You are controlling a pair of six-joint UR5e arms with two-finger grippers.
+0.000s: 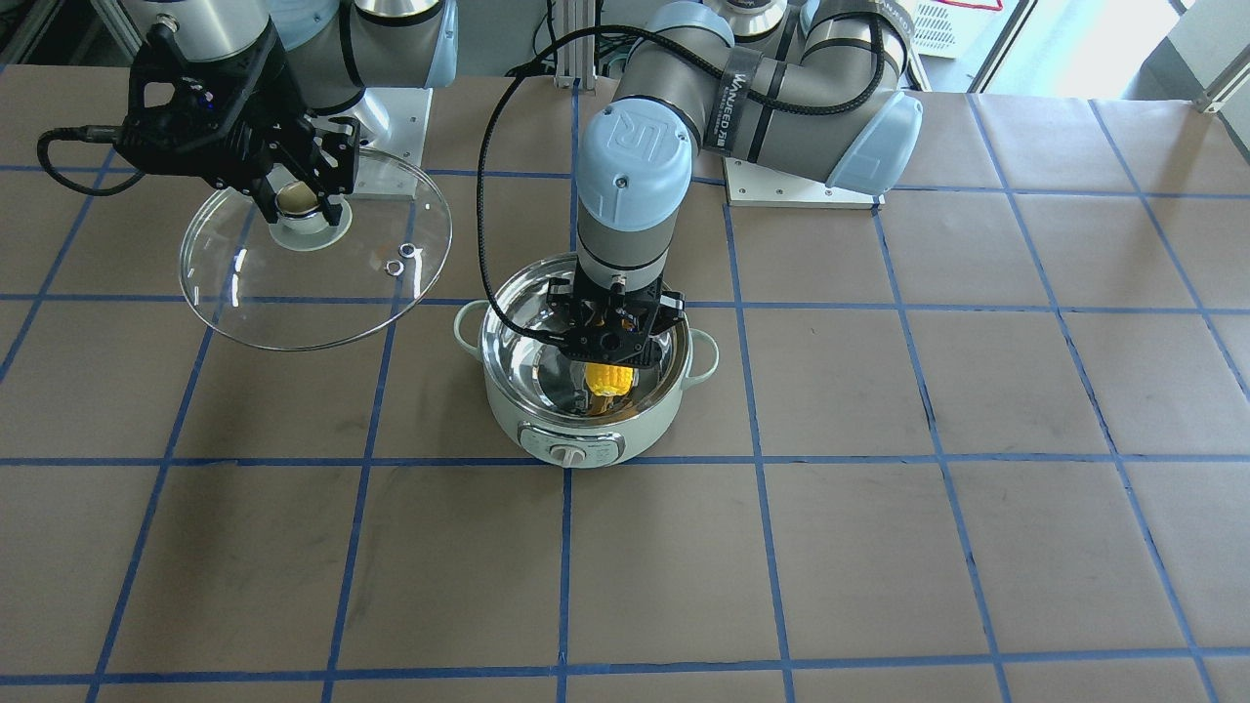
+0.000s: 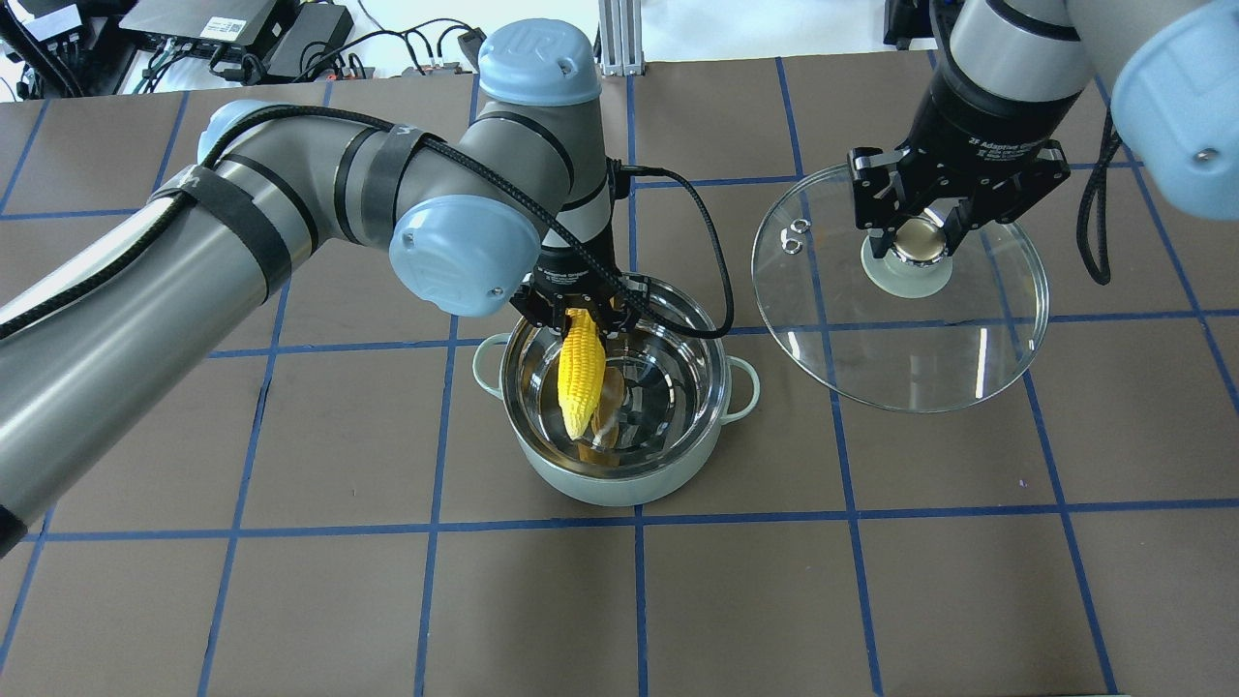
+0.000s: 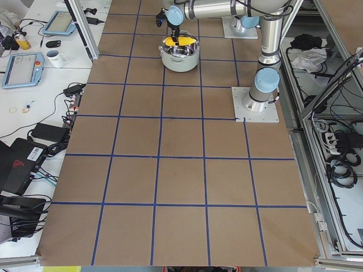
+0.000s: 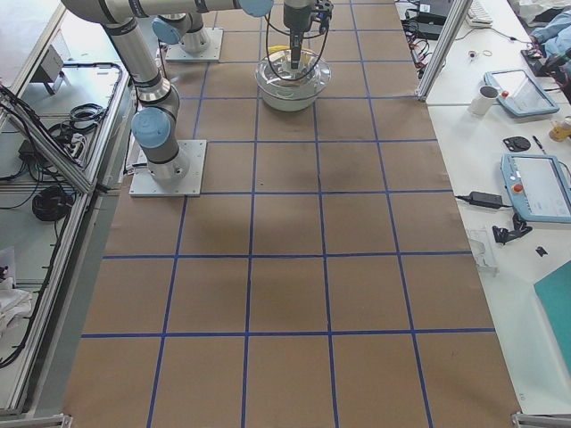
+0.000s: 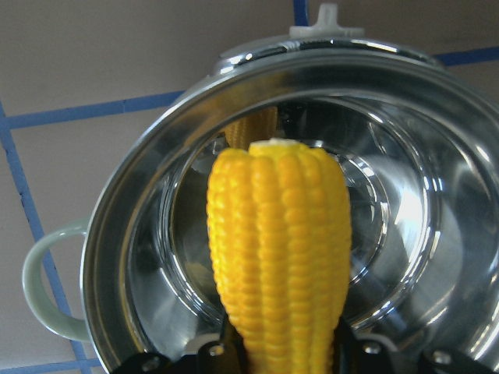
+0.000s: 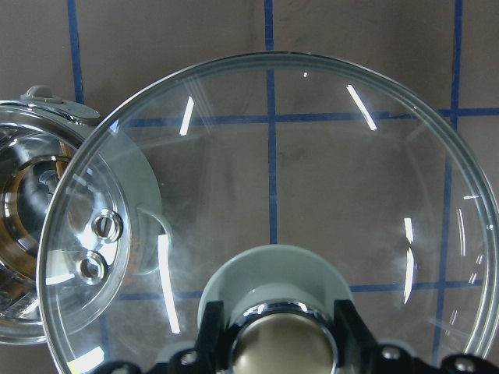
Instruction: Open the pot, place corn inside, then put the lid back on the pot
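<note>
The mint-green pot (image 2: 629, 474) stands open on the table; it also shows in the front view (image 1: 508, 415) and the left wrist view (image 5: 148, 234). My left gripper (image 2: 581, 319) is shut on the thick end of the yellow corn (image 2: 581, 373) and holds it tip-down over the pot's steel interior; the corn fills the left wrist view (image 5: 281, 249) and shows in the front view (image 1: 610, 379). My right gripper (image 2: 920, 240) is shut on the knob of the glass lid (image 2: 929, 358), held in the air to the pot's right; the lid also shows in the front view (image 1: 293, 303) and right wrist view (image 6: 335, 179).
Brown table covering with a blue tape grid (image 2: 639, 513) surrounds the pot. The left arm's black cable (image 2: 711, 261) loops over the pot's far rim. Arm base plates (image 1: 801, 186) stand at the robot's side of the table.
</note>
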